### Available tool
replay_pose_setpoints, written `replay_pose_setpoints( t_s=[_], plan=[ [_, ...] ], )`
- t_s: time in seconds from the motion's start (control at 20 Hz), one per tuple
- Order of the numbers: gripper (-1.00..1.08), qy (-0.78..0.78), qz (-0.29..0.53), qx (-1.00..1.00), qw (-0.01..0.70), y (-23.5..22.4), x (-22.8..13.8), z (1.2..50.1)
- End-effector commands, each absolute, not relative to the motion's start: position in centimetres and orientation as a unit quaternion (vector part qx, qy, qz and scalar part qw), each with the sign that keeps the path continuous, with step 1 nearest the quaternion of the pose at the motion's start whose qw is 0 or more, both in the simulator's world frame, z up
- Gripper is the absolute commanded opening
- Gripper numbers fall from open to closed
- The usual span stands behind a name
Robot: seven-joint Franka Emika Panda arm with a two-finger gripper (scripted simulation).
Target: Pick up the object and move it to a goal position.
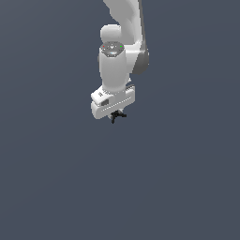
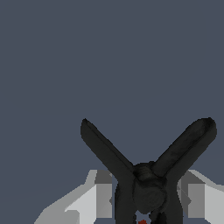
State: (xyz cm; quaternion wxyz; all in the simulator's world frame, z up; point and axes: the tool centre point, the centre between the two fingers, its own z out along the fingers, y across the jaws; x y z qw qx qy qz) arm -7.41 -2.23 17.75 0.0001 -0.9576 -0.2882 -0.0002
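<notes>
The object [image 1: 117, 115] is a tiny black thing with thin splayed legs, just under the white gripper [image 1: 114, 112] in the exterior view. In the wrist view the object [image 2: 148, 183] fills the space between the two grey-white fingers [image 2: 98, 197], two black legs spreading apart in a V, with a small red spot [image 2: 141, 222] at its base. The fingers press against it from both sides, so the gripper is shut on it. The fingertips themselves show just below the hand in the exterior view.
The white arm [image 1: 119, 51] rises from the gripper to the frame's top edge. A plain dark grey surface [image 1: 56, 178] lies all around; nothing else stands on it.
</notes>
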Motion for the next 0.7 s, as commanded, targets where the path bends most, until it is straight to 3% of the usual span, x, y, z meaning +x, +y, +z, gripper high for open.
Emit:
replay_pose_setpoints(
  t_s=[0.0, 0.65],
  plan=[
    [-1.00, -0.289, 0.000, -0.957, 0.001, -3.4, -7.8, 20.3],
    [-1.00, -0.288, 0.000, -0.958, 0.001, -7.7, -8.9, 29.5]
  ],
)
